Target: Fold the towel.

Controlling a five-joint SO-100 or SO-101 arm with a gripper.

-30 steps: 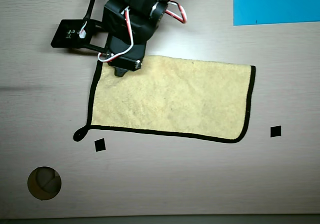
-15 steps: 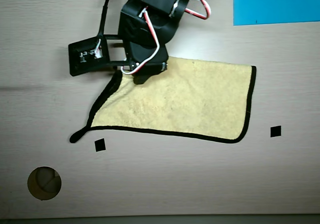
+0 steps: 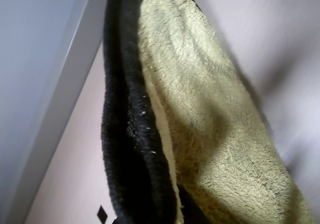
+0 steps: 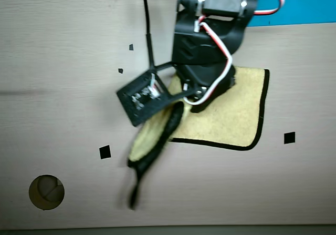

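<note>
Towel (image 4: 231, 114) partly lifted off the table, one side raised under the arm.

Only the overhead view shows the whole layout: the yellow cloth with its black border lies flat on the right, while its left part rises in a blurred fold toward the black arm (image 4: 207, 40), trailing a dark tip downward. The wrist view shows fleecy yellow pile (image 3: 210, 134) and the thick black edging, hanging close to the lens. The gripper (image 4: 176, 109) seems clamped on the towel's raised edge (its fingers are hidden). The table (image 4: 63, 46) is pale wood-grain laminate with small black square markers (image 4: 105, 152), a round hole (image 4: 46, 192) at lower left and a blue strip (image 4: 304, 1) at top right.
</note>
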